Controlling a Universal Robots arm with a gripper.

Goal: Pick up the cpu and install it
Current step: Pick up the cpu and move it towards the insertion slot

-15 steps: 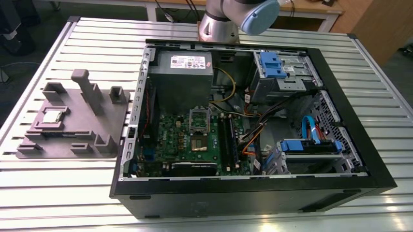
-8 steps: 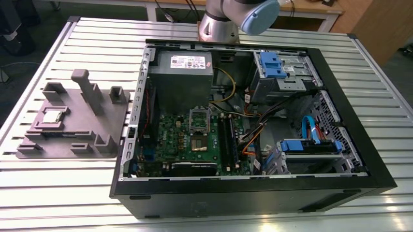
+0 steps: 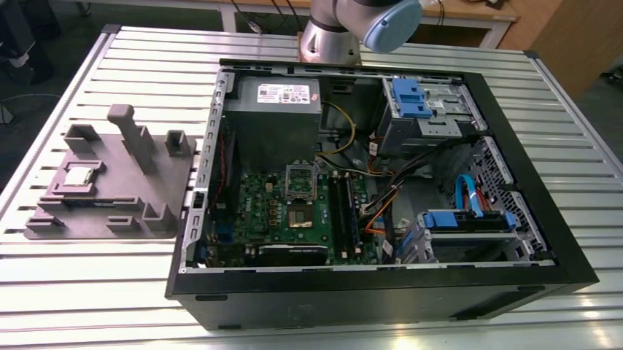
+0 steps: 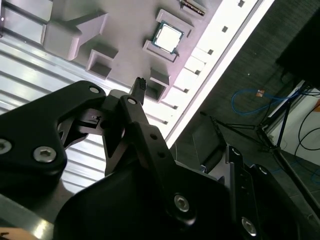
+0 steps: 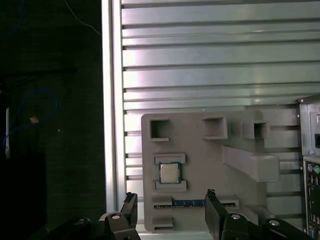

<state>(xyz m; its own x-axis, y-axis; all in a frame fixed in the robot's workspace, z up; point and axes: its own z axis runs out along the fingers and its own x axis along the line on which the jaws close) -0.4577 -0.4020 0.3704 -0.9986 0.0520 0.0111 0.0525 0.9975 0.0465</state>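
The cpu is a small silvery square chip lying in a recess of the grey fixture tray, on the table at the exterior view's left of the computer case. It also shows in both wrist views, as the cpu and the cpu. My gripper hangs well above the tray, open, with its two black fingers wide apart and nothing between them. One fingertip points toward the tray. The green motherboard lies inside the case, with its metal-framed socket near the middle.
The open black computer case takes up the middle of the slatted metal table. Inside are a grey power supply, blue drive bays and loose cables. An upright post rises from the tray. The arm's base stands behind the case.
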